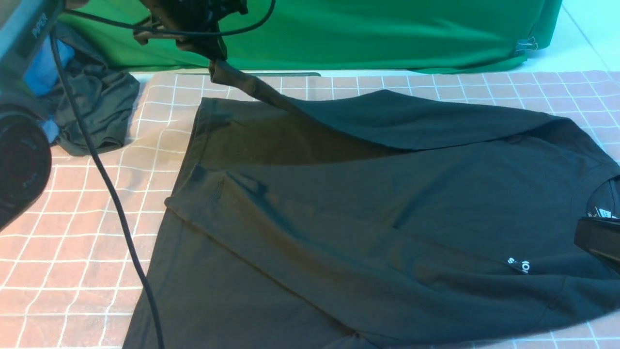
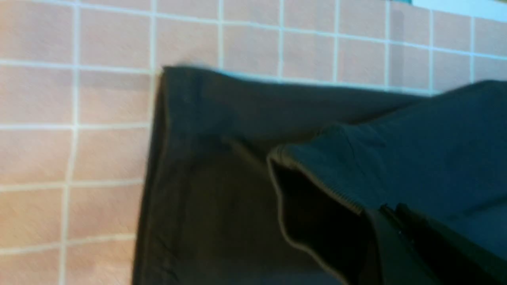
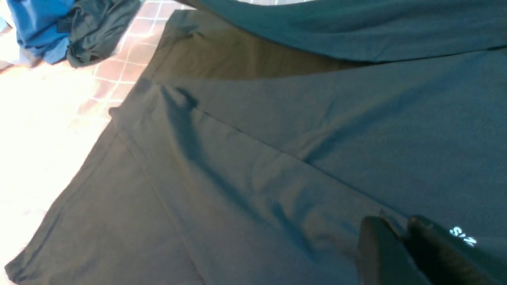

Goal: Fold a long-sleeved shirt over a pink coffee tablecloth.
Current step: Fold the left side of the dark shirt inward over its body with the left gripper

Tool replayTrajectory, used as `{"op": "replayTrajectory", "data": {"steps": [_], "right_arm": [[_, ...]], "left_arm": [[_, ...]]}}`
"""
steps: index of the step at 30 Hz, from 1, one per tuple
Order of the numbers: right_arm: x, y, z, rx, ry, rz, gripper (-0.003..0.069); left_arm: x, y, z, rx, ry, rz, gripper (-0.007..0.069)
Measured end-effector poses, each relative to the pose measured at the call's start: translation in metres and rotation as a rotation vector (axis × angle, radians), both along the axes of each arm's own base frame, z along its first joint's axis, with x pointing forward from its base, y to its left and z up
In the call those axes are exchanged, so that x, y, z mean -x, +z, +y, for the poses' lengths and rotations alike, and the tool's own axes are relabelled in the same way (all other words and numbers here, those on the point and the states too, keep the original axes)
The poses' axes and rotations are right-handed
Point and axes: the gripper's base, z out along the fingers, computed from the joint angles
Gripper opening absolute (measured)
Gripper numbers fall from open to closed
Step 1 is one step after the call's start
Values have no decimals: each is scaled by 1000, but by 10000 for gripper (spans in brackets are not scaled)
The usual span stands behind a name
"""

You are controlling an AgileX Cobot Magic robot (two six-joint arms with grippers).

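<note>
Right gripper is held high at the near right, its two dark fingers drawn close together with only a thin gap. Whether they pinch any fabric cannot be told. It hangs well above the long-sleeved shirt, seen just beside the small white chest print and below the neck label.

The shirt lies spread on the pink coffee tablecloth, collar toward the right and hem toward the left, with one sleeve laid slantwise across the body.

Farther back, the other sleeve rises off the shirt toward the left gripper, which is clamped on its cuff end and holds it in the air above the far edge of the cloth.

At the far left lies a crumpled dark grey-green garment with a blue garment beside it. A plain green cloth hangs behind.
</note>
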Motion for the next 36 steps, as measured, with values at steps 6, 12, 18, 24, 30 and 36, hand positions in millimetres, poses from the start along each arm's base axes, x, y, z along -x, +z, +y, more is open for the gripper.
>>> {"op": "replayTrajectory", "data": {"steps": [6,12,18,24,30,36], "right_arm": [[0,0,-1,0,-7,-5,123],[-3,4,-1,-5,-21,-49,128],[-3,6,-1,-5,-23,-59,144],[-3,6,-1,-5,-23,-59,146],[-3,6,-2,-3,-23,-59,162],[-4,4,-6,85,-33,-70,165]], "left_arm": [[25,6,3,-11,9,52,27],[54,0,-6,-39,-30,126,27],[85,-23,-10,-98,-36,246,27],[113,-30,-10,-109,-40,307,27],[131,-58,-14,-125,-57,418,27],[142,-73,-22,-147,-86,475,27]]}}
